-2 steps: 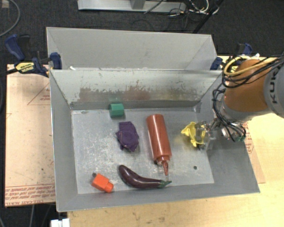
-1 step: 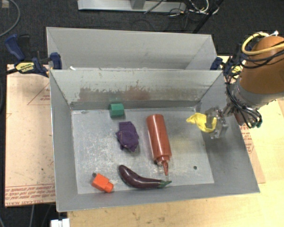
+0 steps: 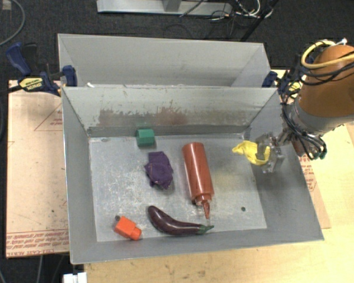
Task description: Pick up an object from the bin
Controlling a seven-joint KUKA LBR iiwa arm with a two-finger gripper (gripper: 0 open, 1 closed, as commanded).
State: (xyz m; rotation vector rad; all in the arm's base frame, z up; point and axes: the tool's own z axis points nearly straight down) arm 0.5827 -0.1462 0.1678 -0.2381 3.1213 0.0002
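Note:
My gripper (image 3: 265,153) hangs at the bin's right side, above the sloping right wall. Its fingers are shut on a small yellow object (image 3: 250,151), which sticks out to the left of them. The object is lifted off the bin floor. Nearest on the floor lies a red squeeze bottle (image 3: 198,171), its nozzle pointing toward the front, left of the gripper.
A purple crumpled lump (image 3: 159,170) lies left of the bottle. A green cube (image 3: 146,137) sits near the back wall. A dark purple eggplant (image 3: 174,222) and a small orange piece (image 3: 128,227) lie along the front. The arm with its orange cover stands over the right rim.

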